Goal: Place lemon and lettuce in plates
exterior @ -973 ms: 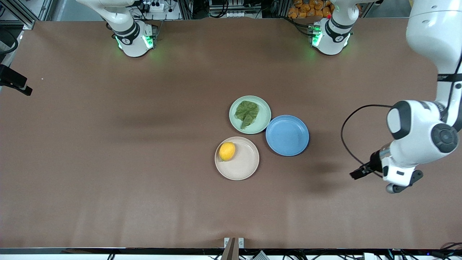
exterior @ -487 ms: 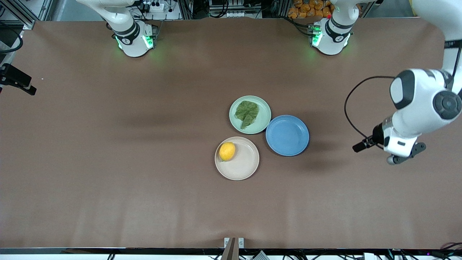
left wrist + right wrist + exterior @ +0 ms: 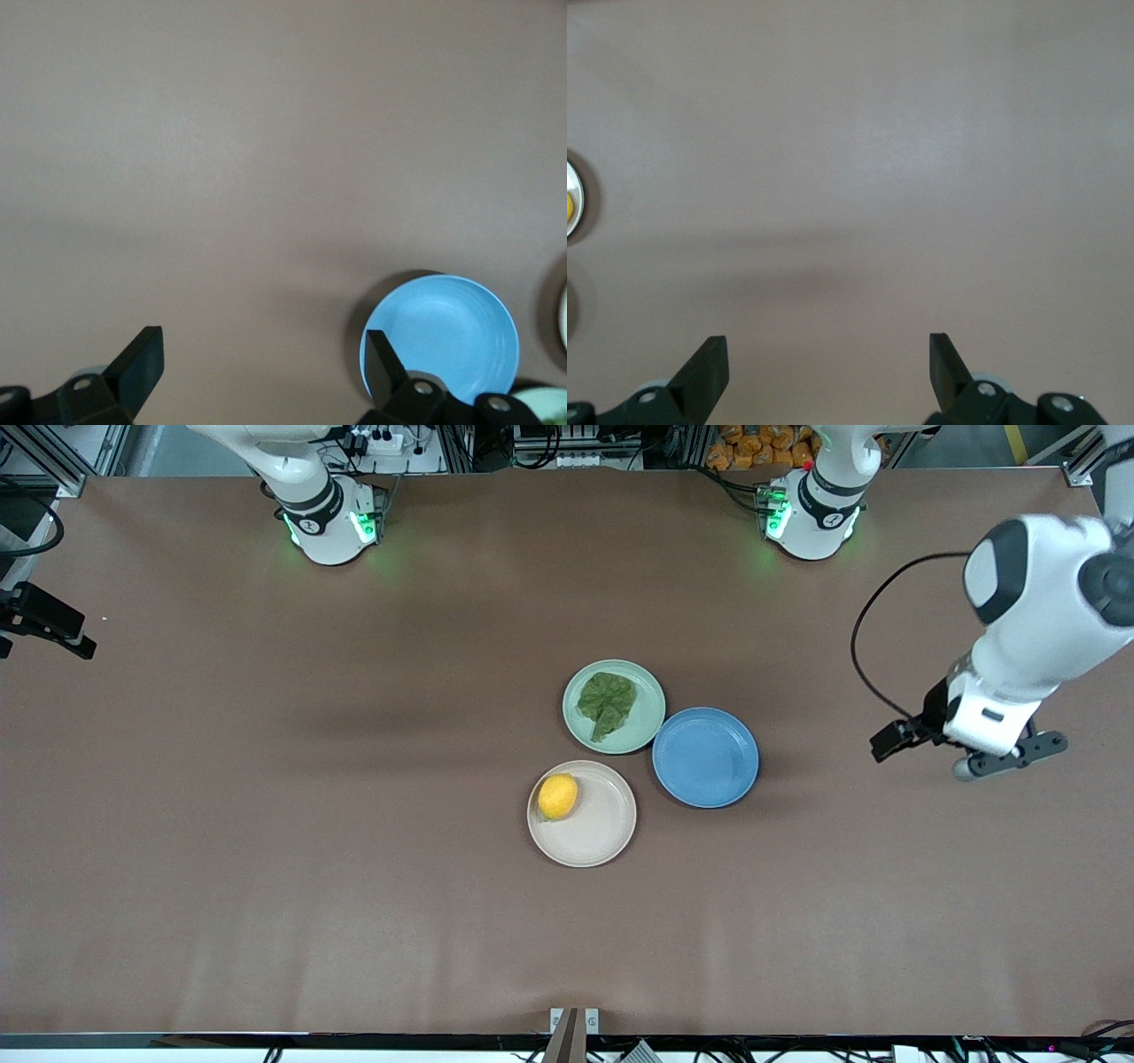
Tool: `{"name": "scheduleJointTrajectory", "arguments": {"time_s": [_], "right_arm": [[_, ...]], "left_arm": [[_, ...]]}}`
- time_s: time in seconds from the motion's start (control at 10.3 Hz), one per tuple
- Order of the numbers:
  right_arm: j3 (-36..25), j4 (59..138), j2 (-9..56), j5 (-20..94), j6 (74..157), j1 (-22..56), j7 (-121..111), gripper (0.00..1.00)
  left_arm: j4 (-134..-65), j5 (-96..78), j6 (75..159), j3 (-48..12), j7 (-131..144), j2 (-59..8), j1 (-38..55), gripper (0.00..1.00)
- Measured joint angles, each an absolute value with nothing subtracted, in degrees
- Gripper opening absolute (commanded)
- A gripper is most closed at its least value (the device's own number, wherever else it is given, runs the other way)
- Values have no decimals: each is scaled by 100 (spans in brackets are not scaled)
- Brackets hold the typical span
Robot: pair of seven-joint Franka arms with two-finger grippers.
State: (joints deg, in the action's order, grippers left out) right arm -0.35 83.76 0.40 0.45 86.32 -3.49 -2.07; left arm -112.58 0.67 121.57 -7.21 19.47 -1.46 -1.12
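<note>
The lemon (image 3: 558, 796) lies in the beige-cream plate (image 3: 602, 833), on the side toward the right arm's end. The lettuce (image 3: 607, 702) lies flat in the mint green plate (image 3: 651, 691). My left gripper (image 3: 261, 354) is open and empty, held high over bare table toward the left arm's end, beside the blue plate (image 3: 705, 757). It shows in the front view too (image 3: 1001, 755). My right gripper (image 3: 828, 363) is open and empty over bare table at the right arm's end. A sliver of the beige-cream plate (image 3: 576, 199) shows at the edge of its view.
The blue plate is empty; it touches the mint green plate and stands close to the beige-cream one. It also shows in the left wrist view (image 3: 443, 332). Brown table stretches wide around the three plates. The arm bases (image 3: 328, 522) stand along the table's edge farthest from the front camera.
My left arm has swung away from the front camera toward its base, still open and empty. The lemon, lettuce and plates have not moved.
</note>
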Motion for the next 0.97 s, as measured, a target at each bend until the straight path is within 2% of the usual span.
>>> {"name": "scheduleJointTrajectory", "arguments": {"time_s": [0.19, 0.58, 0.68, 0.97], "right_arm": [[-33, 8377, 74, 40, 8632, -347, -207, 100], [34, 8370, 117, 60, 8368, -287, -209, 100], [43, 8370, 126, 61, 8353, -250, -209, 100], [47, 8370, 138, 71, 8333, -212, -211, 100]], "left_arm": [[-11095, 67, 11890, -554, 1769, 348, 96, 100], [-9639, 67, 9517, -512, 526, 465, 130, 100], [-9328, 67, 9190, -512, 429, 428, 143, 100], [-9081, 67, 9062, -509, 359, 313, 146, 100]]}}
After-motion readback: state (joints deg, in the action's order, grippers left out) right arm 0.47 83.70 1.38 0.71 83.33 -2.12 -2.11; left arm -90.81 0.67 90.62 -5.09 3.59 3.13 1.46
